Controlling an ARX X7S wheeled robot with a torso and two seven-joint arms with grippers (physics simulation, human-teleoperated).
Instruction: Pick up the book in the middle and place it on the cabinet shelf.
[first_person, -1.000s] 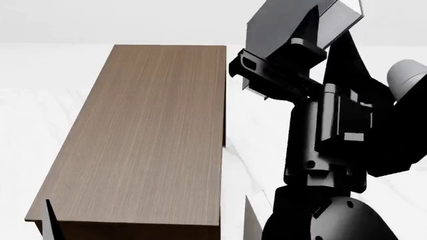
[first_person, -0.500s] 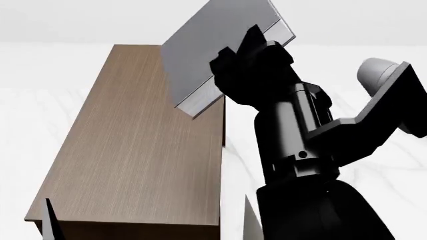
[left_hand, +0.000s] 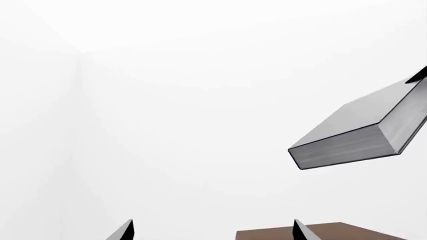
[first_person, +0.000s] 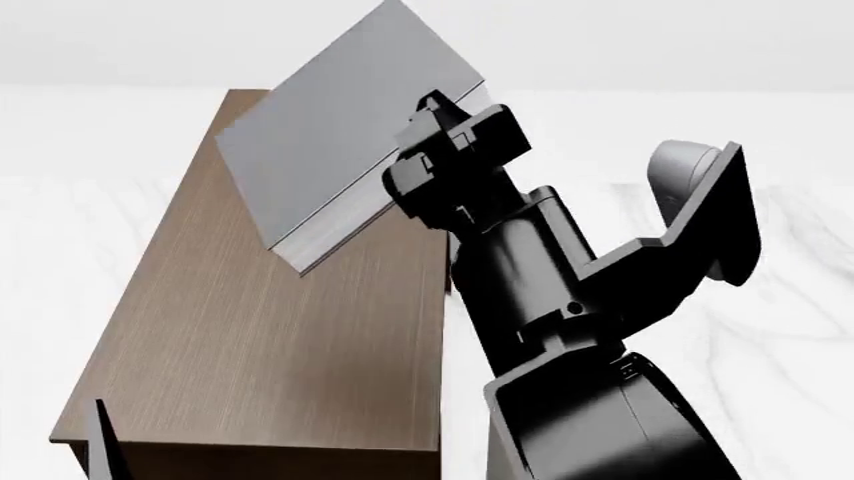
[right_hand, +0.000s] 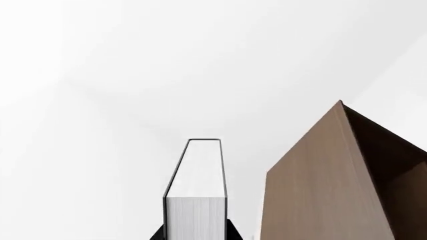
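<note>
Slate-grey and thick, the book (first_person: 340, 130) hangs in the air above the far part of the cabinet shelf (first_person: 267, 330), tilted so that one corner points up toward the pale wall and its white page edges face down and toward the robot. In the head view the right gripper (first_person: 434, 150) clamps the book at its right-hand edge, the black fingers pressed against the cover, with the dark right arm (first_person: 534, 290) rising from the lower right of that view up to the book. The book does not touch the wood-grain top; it is held clear above it, overlapping the shelf's far right portion as seen from the head. From the right wrist view the book (right_hand: 195, 192) runs straight away from the camera, its page block white between the two thin dark covers, and the brown cabinet (right_hand: 320, 185) stands just beside it with one shaded side wall showing. The left wrist view looks up at the book (left_hand: 363, 132) from below and to one side, against plain white, with a strip of the cabinet top (left_hand: 313, 234) at that picture's edge. Two dark fingertips (left_hand: 123, 231) of the left gripper (left_hand: 213, 232) show well apart with nothing between them, so that hand is spread and holds nothing.
</note>
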